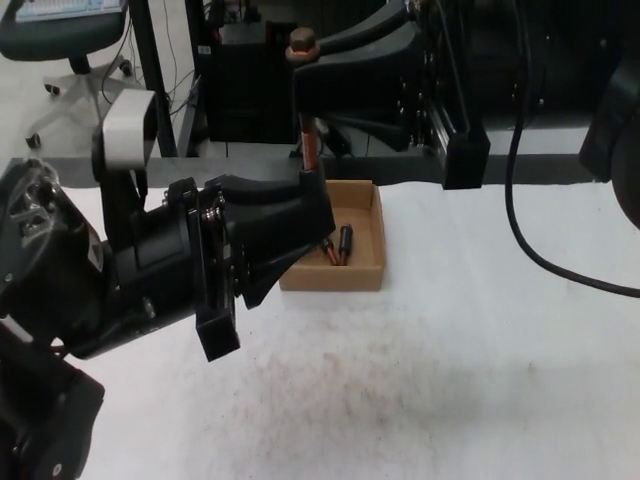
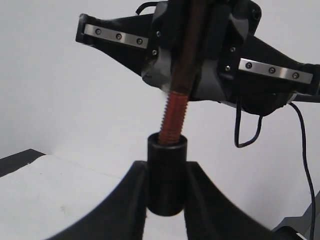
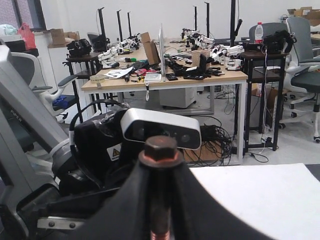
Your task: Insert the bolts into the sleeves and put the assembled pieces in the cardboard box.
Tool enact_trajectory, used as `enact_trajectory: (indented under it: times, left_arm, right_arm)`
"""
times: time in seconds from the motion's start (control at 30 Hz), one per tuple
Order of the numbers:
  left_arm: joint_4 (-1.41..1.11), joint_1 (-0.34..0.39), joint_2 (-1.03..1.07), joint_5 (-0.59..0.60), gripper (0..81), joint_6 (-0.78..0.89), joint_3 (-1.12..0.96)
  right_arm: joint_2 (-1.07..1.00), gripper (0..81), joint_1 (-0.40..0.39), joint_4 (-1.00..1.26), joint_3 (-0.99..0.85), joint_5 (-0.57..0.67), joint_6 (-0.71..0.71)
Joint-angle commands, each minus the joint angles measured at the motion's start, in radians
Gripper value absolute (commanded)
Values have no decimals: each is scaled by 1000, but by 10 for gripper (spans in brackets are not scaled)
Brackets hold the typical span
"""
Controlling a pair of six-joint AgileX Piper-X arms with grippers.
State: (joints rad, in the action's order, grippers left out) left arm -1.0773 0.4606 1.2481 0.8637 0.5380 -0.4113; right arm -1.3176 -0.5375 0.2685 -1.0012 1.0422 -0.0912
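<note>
Nearby, left claw (image 1: 312, 186) hides cardboard box (image 1: 379, 236) corner; pieces (image 1: 340, 246) inside.

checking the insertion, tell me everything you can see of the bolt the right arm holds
The bolt is a copper-coloured rod with a hex head on top and a threaded lower end. It stands near upright above the bench, clamped under the head by the right end effector. Its threaded tip sits in the mouth of the black sleeve.

One bolt (image 1: 308, 140), one sleeve (image 2: 167, 172), one cardboard box (image 1: 335, 277), two assembled pieces (image 1: 344, 243).
</note>
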Motion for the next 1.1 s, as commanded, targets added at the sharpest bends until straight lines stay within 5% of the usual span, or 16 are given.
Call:
enact_trajectory:
  times: [0.0,0.2,0.47,0.77,1.07]
  left_arm:
    - [-21,-3,-4,14,2,8,-12]
    - [-21,-3,-4,14,2,8,-12]
    - [-21,-3,-4,14,2,8,-12]
    - [-21,-3,-4,14,2,8,-12]
    - [-21,-3,-4,14,2,8,-12]
  right_arm:
    - [8,18,1,-35,-3,3,-5]
    - [8,18,1,-243,-3,3,117]
    - [8,31,1,-150,-3,-27,130]
    - [8,463,1,-151,-3,-67,51]
    - [8,485,1,-93,-3,-165,43]
